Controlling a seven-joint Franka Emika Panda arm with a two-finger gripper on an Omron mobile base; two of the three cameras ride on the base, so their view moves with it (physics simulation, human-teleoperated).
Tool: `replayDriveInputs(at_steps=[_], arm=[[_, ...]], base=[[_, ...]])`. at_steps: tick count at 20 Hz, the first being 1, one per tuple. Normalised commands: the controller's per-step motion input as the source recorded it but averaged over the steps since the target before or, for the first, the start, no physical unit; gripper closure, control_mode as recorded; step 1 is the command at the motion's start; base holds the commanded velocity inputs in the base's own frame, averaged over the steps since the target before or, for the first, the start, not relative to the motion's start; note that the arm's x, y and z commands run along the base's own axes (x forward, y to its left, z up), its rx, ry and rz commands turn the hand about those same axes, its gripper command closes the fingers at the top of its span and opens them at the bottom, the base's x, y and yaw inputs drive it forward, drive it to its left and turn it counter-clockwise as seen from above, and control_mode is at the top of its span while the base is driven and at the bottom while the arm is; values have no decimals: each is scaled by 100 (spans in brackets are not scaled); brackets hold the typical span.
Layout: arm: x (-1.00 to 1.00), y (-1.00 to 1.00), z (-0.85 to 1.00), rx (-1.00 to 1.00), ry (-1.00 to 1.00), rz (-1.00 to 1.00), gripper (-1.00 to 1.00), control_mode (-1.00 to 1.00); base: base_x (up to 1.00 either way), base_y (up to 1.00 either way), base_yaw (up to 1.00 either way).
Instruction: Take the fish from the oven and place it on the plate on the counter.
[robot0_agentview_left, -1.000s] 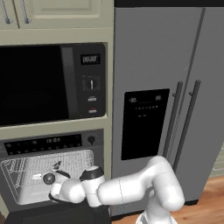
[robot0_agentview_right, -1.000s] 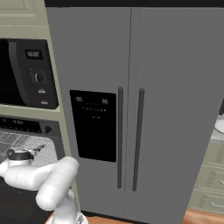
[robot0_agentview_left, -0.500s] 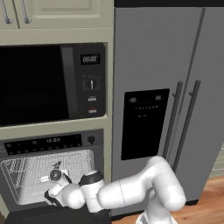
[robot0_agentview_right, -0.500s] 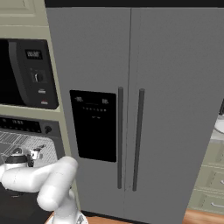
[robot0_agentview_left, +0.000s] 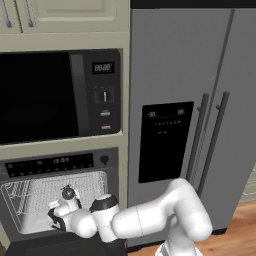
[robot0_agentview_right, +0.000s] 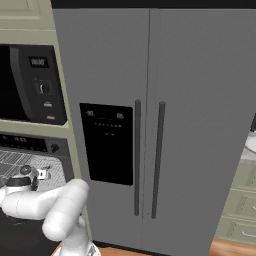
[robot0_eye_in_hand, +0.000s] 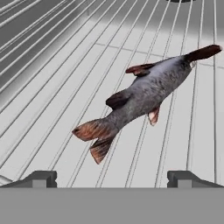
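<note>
Claw over the fish, not yet gripping

Your claw (robot0_eye_in_hand: 112, 178) stands wide and empty inside the oven (robot0_agentview_left: 60, 200), with the fish (robot0_eye_in_hand: 146, 94) lying on the wire rack (robot0_eye_in_hand: 52, 78) just ahead of its tips. Ease down until the fingers straddle the thick mid-body, then close. The fish is slim and dark grey, with reddish-brown fins and tail, lying slantwise across the wires.
</note>
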Motion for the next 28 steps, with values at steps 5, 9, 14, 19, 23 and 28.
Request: replayDriveInputs(at_steps=[5,9,14,19,23,28], arm=[[-27,-1,-100,-5,0,1,-100,-100],[-20,0,-100,0,3,0,-100,-100],[-39,-3,-100,-3,12,0,-100,-100],[-83,-3,-100,-1,11,0,-100,-100],[-94,0,-100,-1,21,0,-100,-100],[-100,0,-100,-4,21,0,-100,-100]], base=[[0,0,0],[0,0,0],[0,0,0],[0,0,0],[0,0,0],[0,0,0]])
